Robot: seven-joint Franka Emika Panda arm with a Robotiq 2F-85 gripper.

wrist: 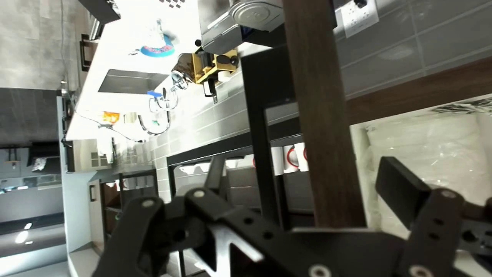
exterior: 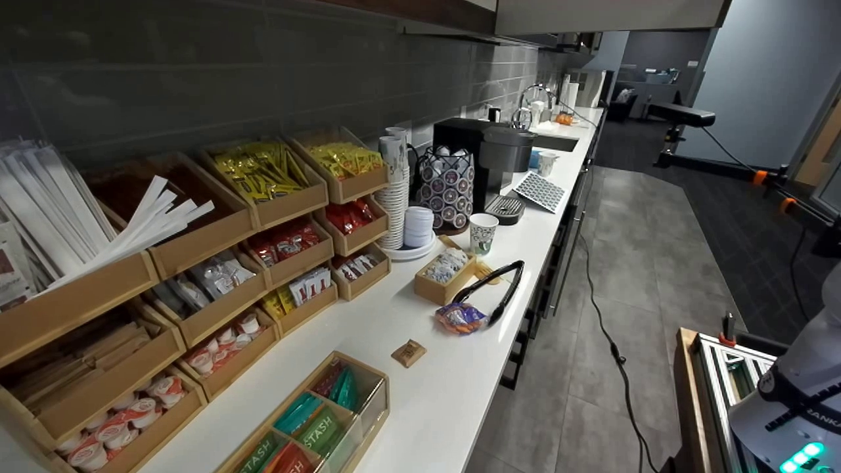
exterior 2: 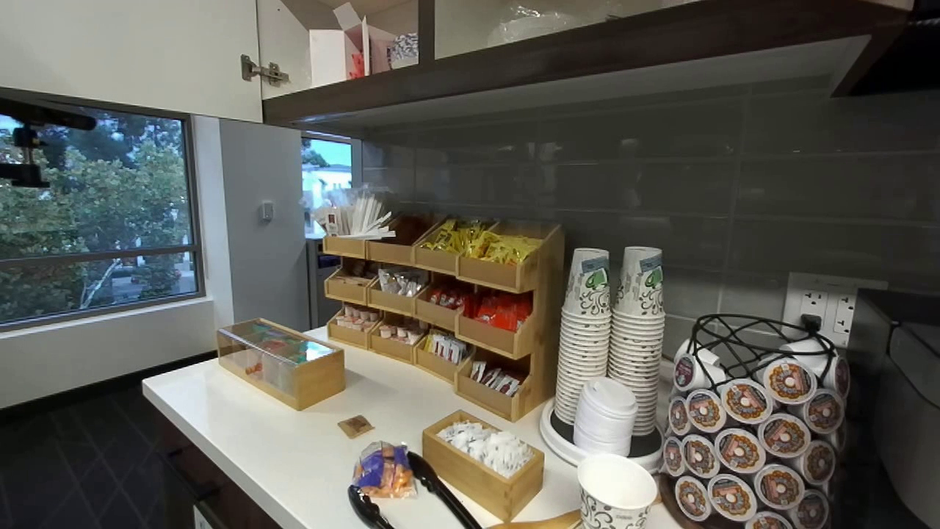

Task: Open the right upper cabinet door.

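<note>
Long white table (exterior: 433,401) is seen running along the tiled wall (exterior 2: 646,191). Upper cabinet (exterior 2: 470,79) is mounted above it, interior exposed. Right upper cabinet door (exterior: 608,14) is swung out away from the wall, cropped at the top in an exterior view. Left door (exterior 2: 128,55) is swung out too. Tiered rack (exterior 2: 546,323) is stood against the wall, stocked with sachets (exterior 2: 499,312). Coffee maker (exterior: 502,148) is placed farther along, cup stacks (exterior 2: 636,345) between it and the rack. Tea box (exterior 2: 319,378) is set in front of the rack. In the wrist view the claw (wrist: 305,175) is held with fingers (wrist: 401,188) wide apart; a dark wood strip (wrist: 319,96) is seen between them, contact cannot be told. Tongs (exterior 2: 442,483) are laid beside a purple-and-orange bag (exterior 2: 383,469). Small brown packet (exterior 2: 356,426) is laid between bag and tea box.
</note>
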